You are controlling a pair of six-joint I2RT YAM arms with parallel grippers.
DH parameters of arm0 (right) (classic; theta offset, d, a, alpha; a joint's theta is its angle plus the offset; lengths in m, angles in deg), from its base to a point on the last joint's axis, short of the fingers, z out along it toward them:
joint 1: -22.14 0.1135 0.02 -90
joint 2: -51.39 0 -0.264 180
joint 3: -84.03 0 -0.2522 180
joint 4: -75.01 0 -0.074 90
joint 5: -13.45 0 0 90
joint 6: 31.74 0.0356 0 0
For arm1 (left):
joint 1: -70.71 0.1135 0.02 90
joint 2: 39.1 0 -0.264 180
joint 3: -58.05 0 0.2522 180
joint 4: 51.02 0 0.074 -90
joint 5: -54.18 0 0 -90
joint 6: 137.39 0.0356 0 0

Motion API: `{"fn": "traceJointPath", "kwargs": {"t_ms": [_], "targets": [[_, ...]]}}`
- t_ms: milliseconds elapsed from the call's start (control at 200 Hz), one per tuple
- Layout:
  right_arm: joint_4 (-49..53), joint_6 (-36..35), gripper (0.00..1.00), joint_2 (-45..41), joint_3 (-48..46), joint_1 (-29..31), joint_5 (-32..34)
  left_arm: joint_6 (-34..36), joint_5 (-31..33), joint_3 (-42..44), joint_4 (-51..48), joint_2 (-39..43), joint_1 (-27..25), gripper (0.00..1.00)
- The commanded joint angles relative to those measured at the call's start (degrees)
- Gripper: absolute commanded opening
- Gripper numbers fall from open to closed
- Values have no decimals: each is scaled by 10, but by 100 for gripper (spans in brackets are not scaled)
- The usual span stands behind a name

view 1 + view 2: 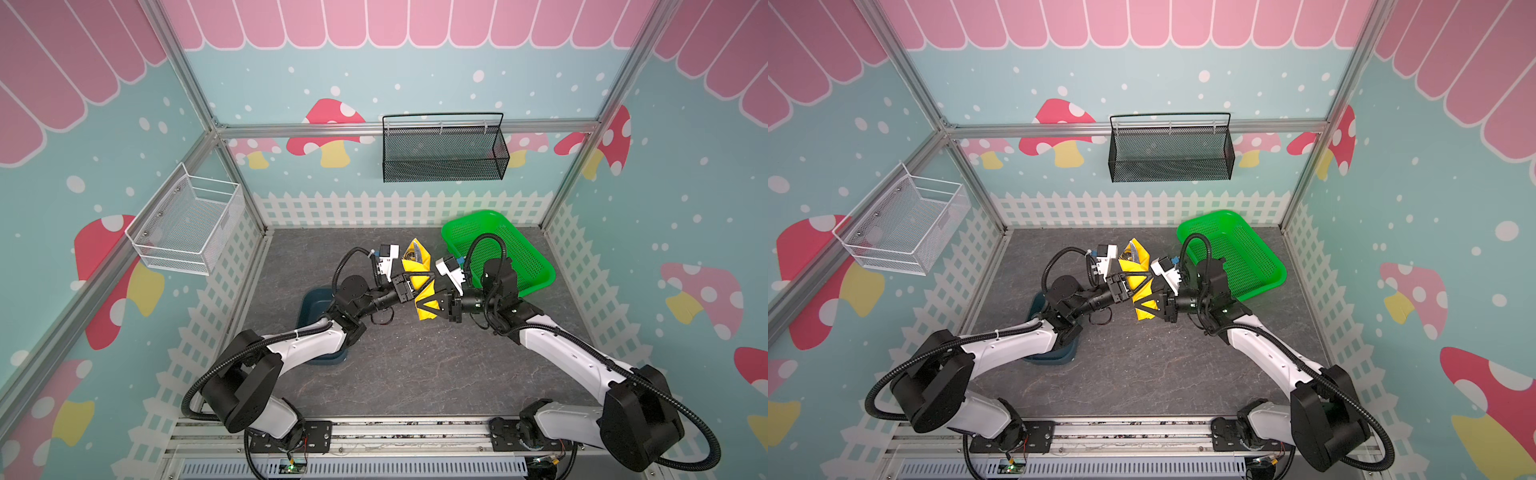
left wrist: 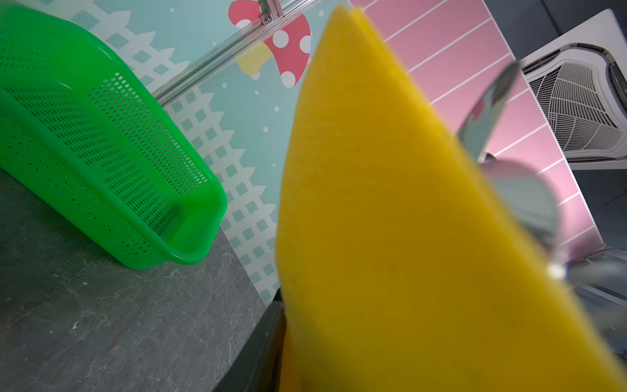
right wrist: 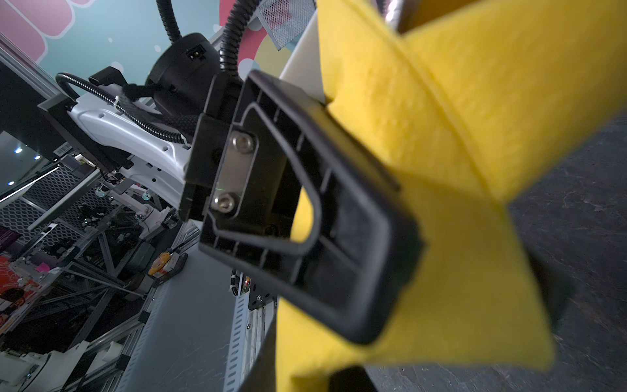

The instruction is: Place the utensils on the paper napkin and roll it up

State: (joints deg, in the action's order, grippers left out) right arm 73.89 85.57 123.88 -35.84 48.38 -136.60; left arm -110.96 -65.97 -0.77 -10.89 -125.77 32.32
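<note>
Right wrist view: the yellow napkin (image 3: 424,101), wrapped round the utensils (image 2: 522,200), tilts up over the surface (image 1: 415,374). The right pincer (image 1: 424,306) clamps its lower end; the left pincer (image 1: 419,280) straddles it, grip unclear. Hold 1 clamp firm, lest utensils slide out.

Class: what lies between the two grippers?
The folded yellow paper napkin, wrapped around the utensils, lies between the left gripper and right gripper, in both top views.

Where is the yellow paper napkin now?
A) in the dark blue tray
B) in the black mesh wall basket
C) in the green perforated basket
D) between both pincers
D: the yellow paper napkin, wrapped around silver metal utensils, sits between the left pincer and the right pincer.
</note>
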Motion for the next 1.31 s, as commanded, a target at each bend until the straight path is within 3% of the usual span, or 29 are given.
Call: {"fn": "traceJointPath", "kwargs": {"t_ms": [0, 185, 595, 1011, 1301], "targets": [[-49, 2, 11, -17, -7, 3, -36, 1, 33, 2, -12, 5, 5, 42], [-58, 11, 10, -17, -11, 1, -39, 5, 22, 2, -17, 2, 5, 55], [-66, 19, 10, -15, -12, 0, -48, -3, -45, -29, -4, -26, 5, 57], [-73, 33, 10, -26, -22, -14, -21, -3, -29, -7, 9, -6, 9, 31], [-88, 54, 10, -33, -32, -24, 1, -3, -24, 0, 7, -2, 11, 28]]}}
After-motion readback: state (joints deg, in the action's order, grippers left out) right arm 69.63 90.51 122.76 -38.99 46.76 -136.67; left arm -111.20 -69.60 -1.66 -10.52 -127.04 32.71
